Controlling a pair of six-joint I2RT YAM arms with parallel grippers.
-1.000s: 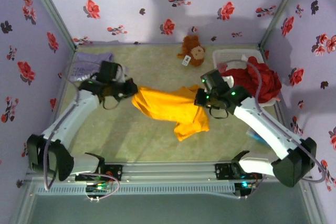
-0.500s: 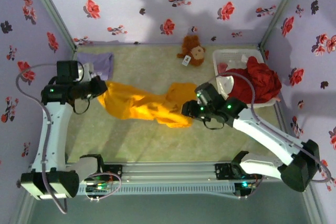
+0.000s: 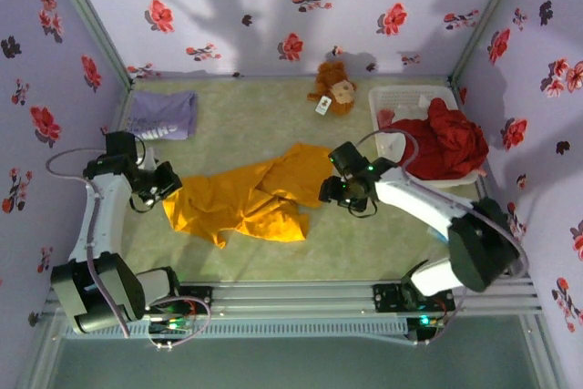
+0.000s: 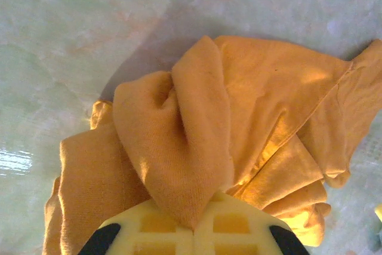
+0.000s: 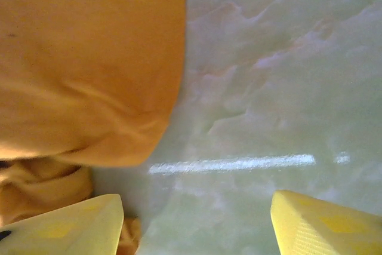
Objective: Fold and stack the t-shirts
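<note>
Spreading step, seemingly: left gripper (image 3: 167, 192) clenched the orange tee (image 3: 246, 202) — right gripper (image 3: 328, 192), jaws apart beside that tee, likely needed a hem hold.

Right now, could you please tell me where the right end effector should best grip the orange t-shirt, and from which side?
Probably the smooth, flat right-hand end of the orange t-shirt, approached from above on its right. The left end effector is shut on the opposite end, and the open right end effector sits just beside that flat edge.
</note>
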